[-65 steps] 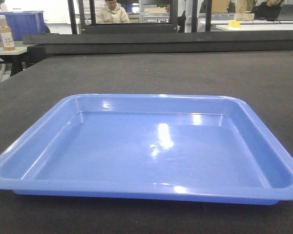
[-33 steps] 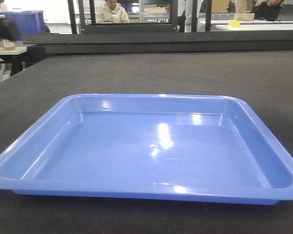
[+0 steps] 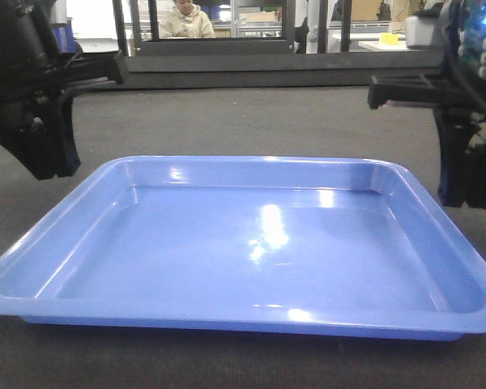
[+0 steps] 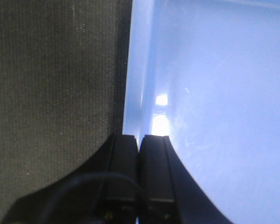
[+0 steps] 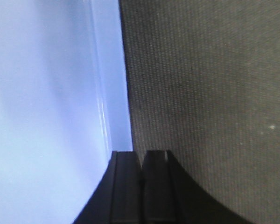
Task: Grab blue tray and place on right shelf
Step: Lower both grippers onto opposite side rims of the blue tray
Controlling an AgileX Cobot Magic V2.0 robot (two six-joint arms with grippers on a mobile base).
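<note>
The blue tray (image 3: 251, 243) lies flat and empty on the dark table (image 3: 251, 121). My left gripper (image 3: 50, 166) hangs just outside the tray's far left rim. In the left wrist view the left gripper (image 4: 139, 140) is shut and empty, its tips over the tray's left rim (image 4: 135, 93). My right gripper (image 3: 462, 194) hangs by the far right rim. In the right wrist view the right gripper (image 5: 141, 156) is shut and empty over the tray's right rim (image 5: 114, 93). The right shelf is out of view.
A raised dark ledge (image 3: 251, 79) runs along the table's back edge. Behind it a person (image 3: 185, 20) sits among black posts and desks. The dark table top surrounds the tray on all sides.
Both arms have come down into the front view, left arm first, and now flank the tray. The left arm hides the bottle and blue bin. The tray has not moved.
</note>
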